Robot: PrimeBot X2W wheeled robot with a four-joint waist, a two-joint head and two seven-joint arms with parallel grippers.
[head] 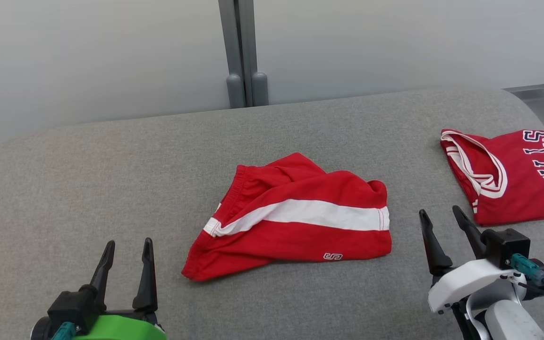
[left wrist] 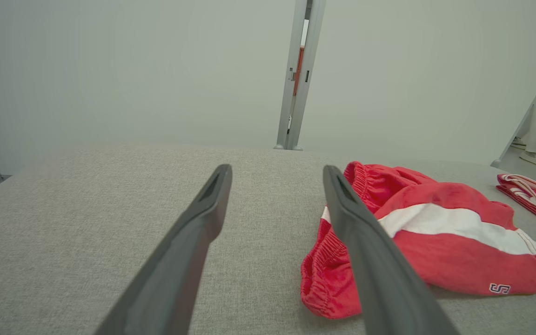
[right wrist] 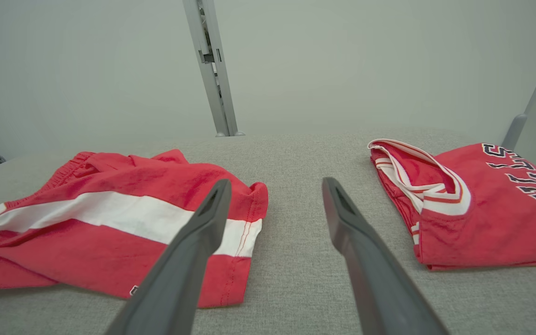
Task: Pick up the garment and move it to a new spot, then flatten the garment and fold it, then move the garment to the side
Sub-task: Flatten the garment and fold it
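garment: red shorts (head: 295, 222) with white stripe, crumpled, lying flat on grey table (head: 88, 189)
left arm: left gripper (head: 129, 243) near the shorts' left side, clear of them, fingers apart, nothing between
right arm: right gripper (head: 440, 211) just right of the shorts, not touching, fingers apart, empty
other: red jersey (head: 513, 174), folded, well right of the shorts
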